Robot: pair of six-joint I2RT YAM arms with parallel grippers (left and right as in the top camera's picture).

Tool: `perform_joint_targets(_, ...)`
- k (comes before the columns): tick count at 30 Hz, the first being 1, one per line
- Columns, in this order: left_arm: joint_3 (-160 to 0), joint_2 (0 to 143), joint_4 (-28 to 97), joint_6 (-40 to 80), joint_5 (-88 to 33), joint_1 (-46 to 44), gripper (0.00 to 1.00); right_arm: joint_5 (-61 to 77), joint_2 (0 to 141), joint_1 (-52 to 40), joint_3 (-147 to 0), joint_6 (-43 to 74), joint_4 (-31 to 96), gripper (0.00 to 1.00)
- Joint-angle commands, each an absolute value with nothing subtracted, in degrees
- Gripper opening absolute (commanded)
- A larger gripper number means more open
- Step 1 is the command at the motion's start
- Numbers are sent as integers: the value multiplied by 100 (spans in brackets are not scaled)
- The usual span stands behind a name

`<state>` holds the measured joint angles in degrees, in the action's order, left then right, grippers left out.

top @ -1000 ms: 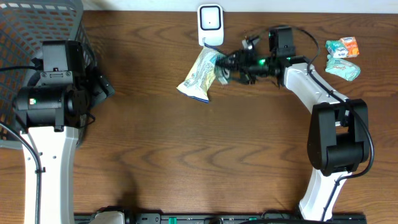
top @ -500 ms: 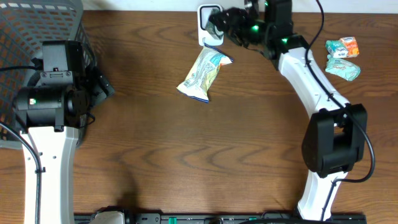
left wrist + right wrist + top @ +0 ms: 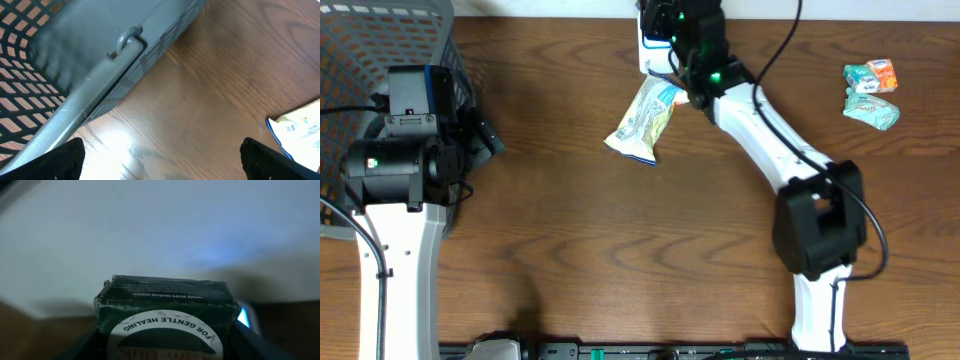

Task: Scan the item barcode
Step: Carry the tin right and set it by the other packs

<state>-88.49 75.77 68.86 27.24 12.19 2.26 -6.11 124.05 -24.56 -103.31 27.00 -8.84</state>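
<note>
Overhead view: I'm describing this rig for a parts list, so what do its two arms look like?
Both match: the left arm and right arm have smooth white links joined by boxy black joint housings, each with a small green light. Thin black cables loop off the right one.

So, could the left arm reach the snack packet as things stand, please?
Probably yes: the left gripper is open and empty, with only bare table between it and the snack packet, though the right arm is close by.
</note>
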Motion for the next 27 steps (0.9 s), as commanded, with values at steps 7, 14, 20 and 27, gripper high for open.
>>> perform_joint_targets(7,-8831,7599,6897,2816,1291,272,98,-1466,13598,-2377,-10429,2121,-2161,37)
perform_joint_targets(14,-8831,7599,6897,2816,1291,272,98,-1704,13979,-2510,-10466,2093,-2893,37)
perform_joint_targets(20,-8829,7599,6897,2816,1291,272,98,-1791,13983,-2506,-10534,2078,-2838,39)
perform_joint_targets(27,-8829,7599,6897,2816,1291,272,98,-2071,13467,-2217,-10897,2062,-1562,40)
